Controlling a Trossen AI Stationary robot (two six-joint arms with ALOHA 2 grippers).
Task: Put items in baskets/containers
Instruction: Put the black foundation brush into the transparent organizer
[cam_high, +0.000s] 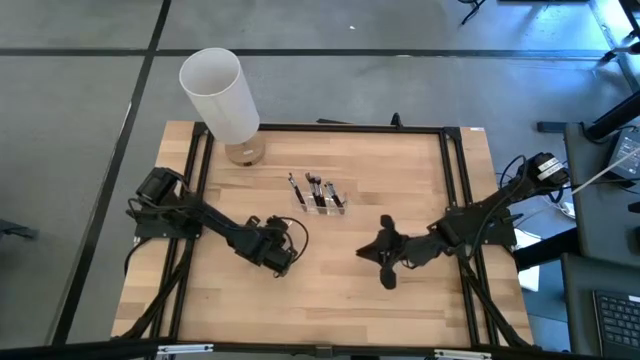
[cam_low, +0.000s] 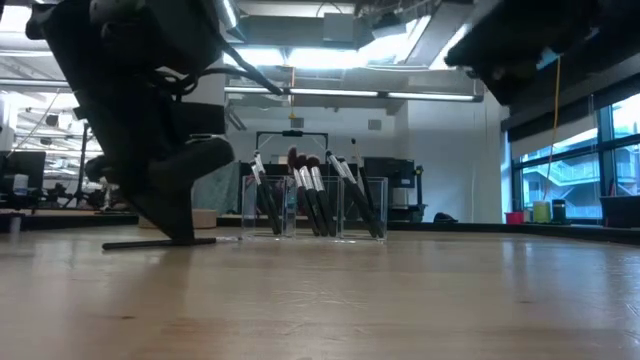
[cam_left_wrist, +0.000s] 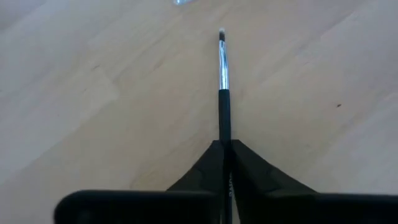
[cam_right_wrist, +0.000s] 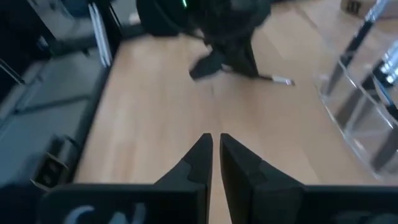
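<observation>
The light wooden table (cam_high: 330, 290) with its black frame carries everything. Well beyond the left gripper, at the table's far edge, stands a tall white cylinder (cam_high: 219, 95). Between the two grippers and farther out from both sits the small clear plastic organizer (cam_high: 321, 197), low and rectangular, with several dark makeup brushes (cam_low: 312, 190) leaning upright in its compartments, bristle tips up.

The left gripper (cam_high: 281, 257) is low over the near-left part of the table, its fingers clamped together on the black handle of a thin makeup brush with a silver ferrule and small pale tip (cam_left_wrist: 222, 74); the brush sticks straight out ahead of the fingertips, just above or on the wood, I cannot tell which.

The right gripper (cam_high: 387, 270) hovers over the near-right part of the table, its fingers (cam_right_wrist: 200, 158) nearly together with a narrow gap, holding nothing; the organizer lies ahead of it and off to one side.
</observation>
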